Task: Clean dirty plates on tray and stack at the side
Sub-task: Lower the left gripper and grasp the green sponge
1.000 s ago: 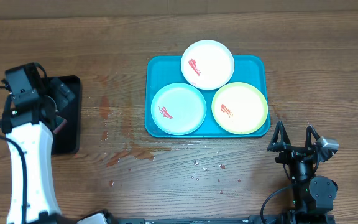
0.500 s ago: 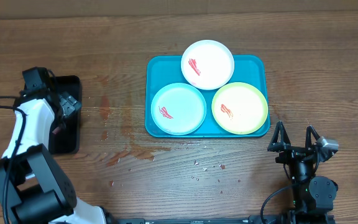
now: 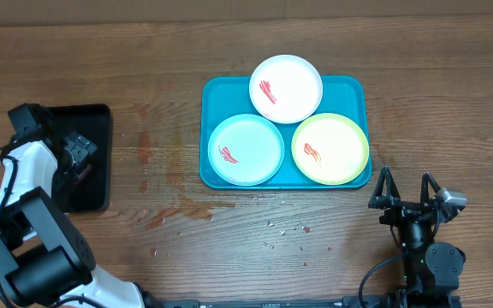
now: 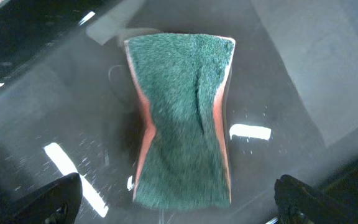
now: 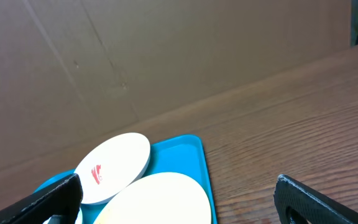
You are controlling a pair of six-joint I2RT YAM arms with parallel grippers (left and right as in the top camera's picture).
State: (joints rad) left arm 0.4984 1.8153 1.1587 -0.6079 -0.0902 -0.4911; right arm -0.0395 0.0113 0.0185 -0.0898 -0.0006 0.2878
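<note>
The turquoise tray [image 3: 347, 88] lies at the table's middle and holds three plates, each with a red smear: white [image 3: 286, 89] at the back, pale mint-blue [image 3: 246, 150] front left, yellow-green [image 3: 330, 149] front right. My left gripper [image 3: 74, 154] is open over the black tray [image 3: 92, 120], just above a green sponge [image 4: 182, 118] with orange sides that lies between its fingers in the left wrist view. My right gripper [image 3: 409, 192] is open and empty, near the table's front right, just short of the tray. The right wrist view shows the white plate [image 5: 114, 165] and the yellow-green plate [image 5: 160, 202].
Small water drops and a damp stain [image 3: 178, 210] mark the wood in front of the turquoise tray. A brown cardboard wall [image 5: 135, 56] stands behind the table.
My left arm has swung down over the black tray, bringing the gripper low above the sponge. The right arm and the plates have not moved.
</note>
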